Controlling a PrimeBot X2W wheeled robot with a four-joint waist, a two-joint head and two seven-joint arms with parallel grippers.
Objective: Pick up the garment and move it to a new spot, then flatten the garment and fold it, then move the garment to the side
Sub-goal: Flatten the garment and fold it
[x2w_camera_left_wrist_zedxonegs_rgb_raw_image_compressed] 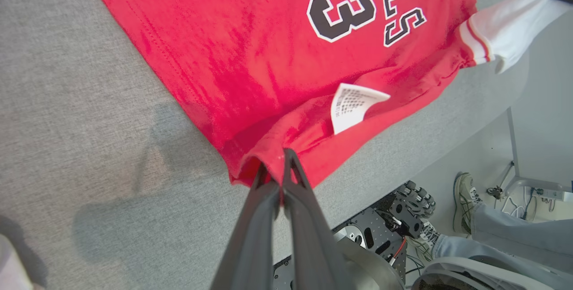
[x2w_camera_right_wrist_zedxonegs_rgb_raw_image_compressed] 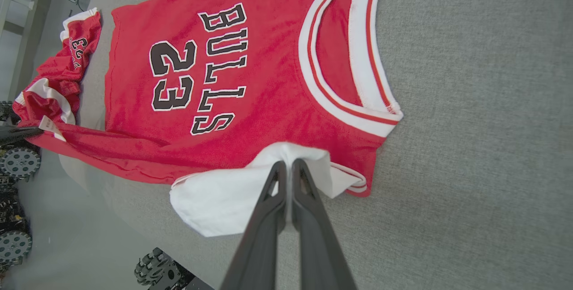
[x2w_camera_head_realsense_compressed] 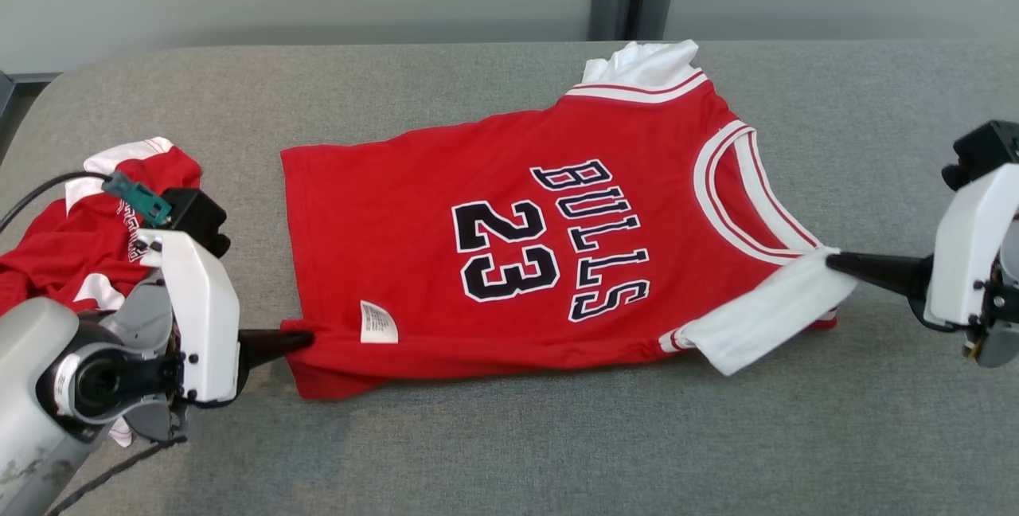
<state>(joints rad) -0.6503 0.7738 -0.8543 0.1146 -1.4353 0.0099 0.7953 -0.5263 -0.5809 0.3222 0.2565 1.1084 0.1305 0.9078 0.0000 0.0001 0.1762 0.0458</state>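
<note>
Garment (x2w_camera_head_realsense_compressed: 509,245), a red jersey with white trim, lying face-up and crosswise on the grey counter (x2w_camera_head_realsense_compressed: 509,452), hem toward my left and neckline toward my right. My left hand (x2w_camera_head_realsense_compressed: 306,338) is pinched narrow on the near hem corner, just beside the white care label (x2w_camera_head_realsense_compressed: 378,322); the left wrist view shows both fingers closed with red cloth bunched between them. My right hand (x2w_camera_head_realsense_compressed: 832,261) is likewise closed, gripping the near white sleeve (x2w_camera_head_realsense_compressed: 764,317) close to the shoulder seam, with the rest of that sleeve drooping loose below the grip. The near long edge runs fairly straight between the two grips and looks slightly raised off the counter, while the far edge and the far sleeve rest flat. A second red garment (x2w_camera_head_realsense_compressed: 72,253) lies crumpled at the left end, apart from the jersey. I judge the cloth to be light, soft and wholly limp: it will sag wherever it is unsupported and drag on the felt-like counter rather than slide freely, so any fold should be carried over with both ends lifted together and held evenly taut. The hem corner is a sound hold, being double-stitched. The sleeve hold is weaker, since the thin white fabric can stretch or pull askew from the body; a grip nearer the red shoulder trim would steer the edge more truly. Nothing here is fragile, and a slipped pinch is the main risk.
</note>
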